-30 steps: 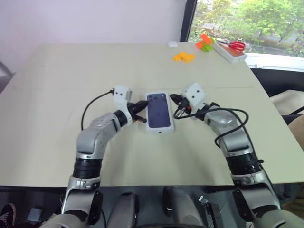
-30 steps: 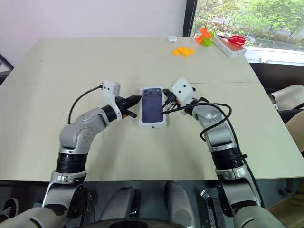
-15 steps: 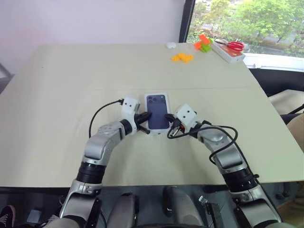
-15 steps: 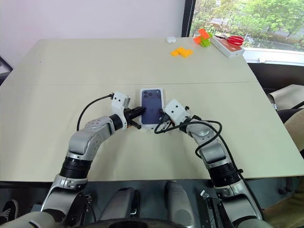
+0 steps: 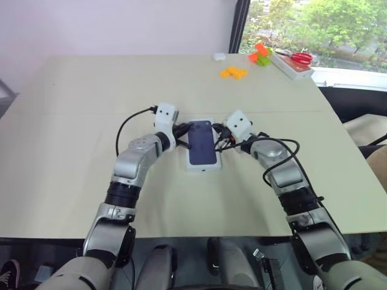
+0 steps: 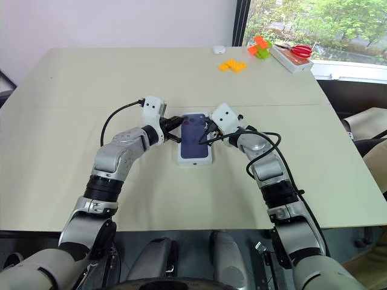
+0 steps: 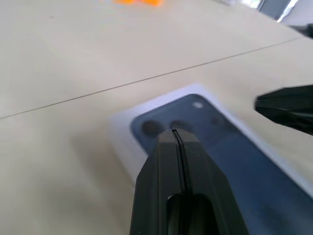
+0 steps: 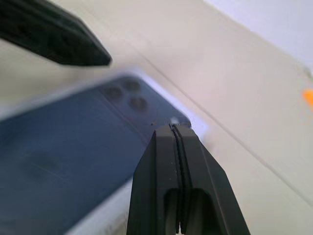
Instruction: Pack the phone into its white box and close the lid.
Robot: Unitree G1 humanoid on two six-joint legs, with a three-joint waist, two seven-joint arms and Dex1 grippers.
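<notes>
Lid: the lid [image 5: 202, 144], printed with a dark blue phone back, lies on the white box [image 5: 204, 168] at the centre of the frame, on the worktop [image 5: 72, 121].
Phone: I cannot see it; I judge it is already inside.
Left jaws: my left gripper [image 5: 182, 129] is shut on nothing, tip over the lid's camera-print corner.
Right jaws: my right gripper [image 5: 216, 133] is likewise shut and empty, tip at the lid's opposite long edge.
Step in hand: pressing the lid home, by my reading.
Doing it well: I should push straight down with both tips evenly, near the edges, so that the lid seats square and does not tilt or slide.
Background: orange blocks [image 5: 233, 72] and scissors [image 5: 295, 57], upper right, well apart.
</notes>
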